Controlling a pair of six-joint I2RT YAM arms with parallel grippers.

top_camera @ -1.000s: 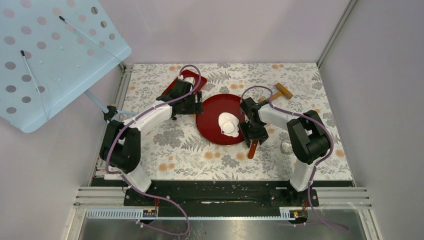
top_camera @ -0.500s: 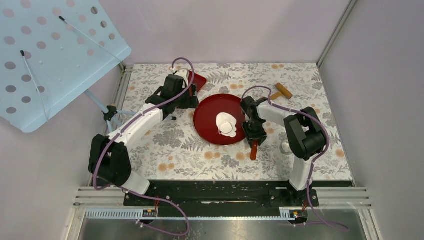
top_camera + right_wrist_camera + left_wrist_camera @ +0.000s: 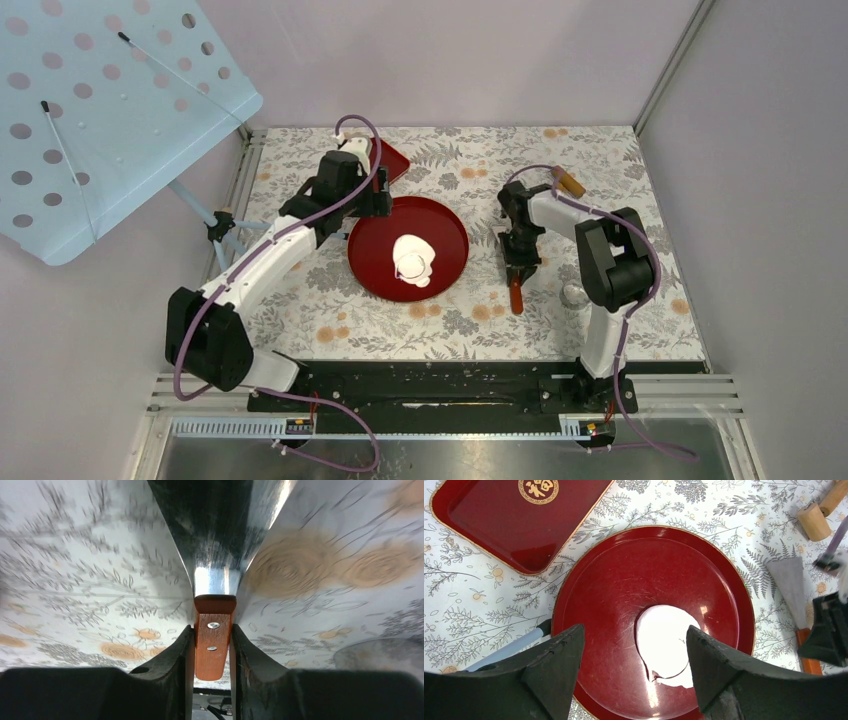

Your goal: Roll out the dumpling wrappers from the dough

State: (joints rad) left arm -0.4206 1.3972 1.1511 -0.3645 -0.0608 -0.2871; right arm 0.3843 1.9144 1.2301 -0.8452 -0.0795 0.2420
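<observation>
A round red plate (image 3: 372,262) holds white dough (image 3: 413,260). In the left wrist view the dough (image 3: 664,635) shows a roundish wrapper disc outlined by a cut, with a ragged leftover strip (image 3: 681,681) at its lower edge. My left gripper (image 3: 379,204) hangs over the plate's far-left rim, with its jaws (image 3: 635,630) wide open and empty. My right gripper (image 3: 520,258) is right of the plate. It is shut (image 3: 212,630) on the wooden handle (image 3: 214,642) of a metal scraper (image 3: 220,530), with the blade flat on the table.
A red rectangular tray (image 3: 393,160) lies behind the plate and also shows in the left wrist view (image 3: 509,525). A wooden rolling pin (image 3: 566,181) lies at the back right. A pale rod with a black tip (image 3: 509,648) lies left of the plate. A small round grey object (image 3: 571,295) sits by the right arm.
The plate with the dough has slid left, and my left gripper moved left and back with it. My right gripper has shut on the scraper and hardly moved.
</observation>
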